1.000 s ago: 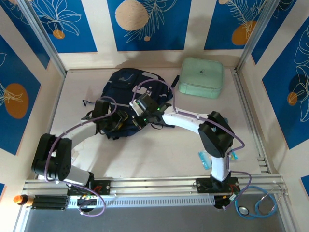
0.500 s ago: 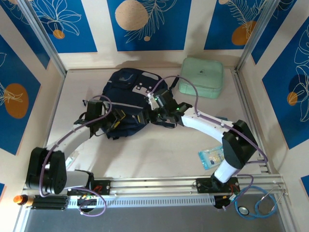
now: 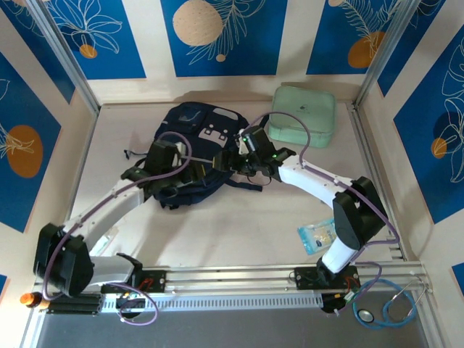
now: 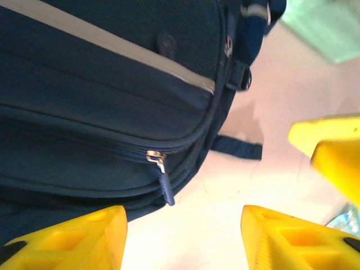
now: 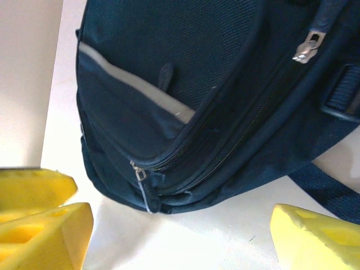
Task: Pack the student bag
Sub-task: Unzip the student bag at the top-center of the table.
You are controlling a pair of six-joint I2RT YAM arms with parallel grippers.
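The navy student bag (image 3: 194, 141) lies flat just beside the mint-green case (image 3: 302, 116), seemingly zipped shut, and with the left gripper (image 4: 180, 228) and right gripper (image 5: 180, 230) both spread and empty at it, opening comes next: pinch a zipper pull (image 4: 164, 183).

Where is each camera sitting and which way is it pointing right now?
Top external: above and behind the bases, looking down on the table, student bag and mint-green case; left arm and right arm show.
Left wrist: on the left arm, raised over the bag, looking down on it; the left pincer stands open at the bottom.
Right wrist: on the right arm, facing the bag's front pocket; the right pincer stands open.
Shared: both wrist views catch the bag's pale stripe and a zip pull.
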